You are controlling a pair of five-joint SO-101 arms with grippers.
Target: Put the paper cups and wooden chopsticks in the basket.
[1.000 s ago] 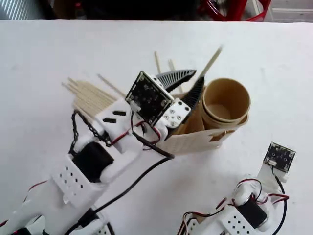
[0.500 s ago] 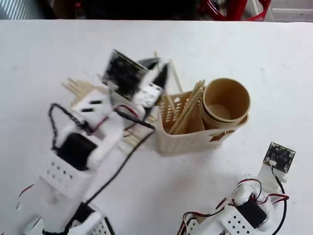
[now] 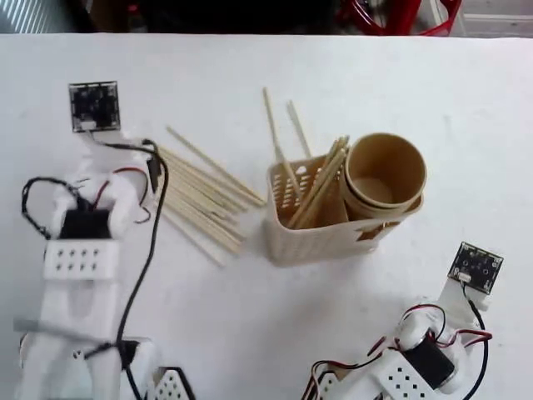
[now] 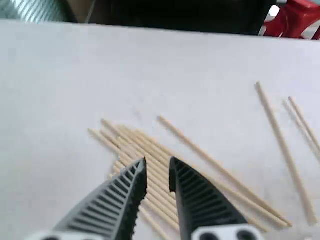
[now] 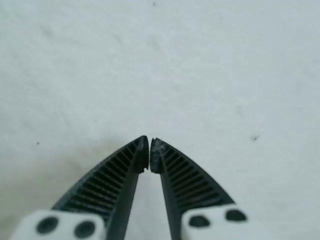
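A cream slatted basket [image 3: 321,237] stands mid-table with stacked paper cups [image 3: 385,179] in its right half and several wooden chopsticks [image 3: 319,185] leaning in its left half. A loose pile of chopsticks [image 3: 200,200] lies on the table left of the basket, also seen in the left wrist view [image 4: 165,160]. Two more chopsticks [image 3: 273,117] lie behind the basket. My left gripper [image 4: 157,172] hovers over the left end of the pile, slightly open and holding nothing. My right gripper [image 5: 149,145] is shut over bare table.
The left arm [image 3: 83,225] stands at the table's left side, its camera board [image 3: 93,107] beyond the pile. The right arm [image 3: 425,358] rests at the front right, below the basket. Dark furniture and a red chair [image 3: 391,12] sit past the far edge.
The left arm swung away from the basket to the far left side of the table. Chopsticks it held over the basket now lean inside it. The right arm has not moved.
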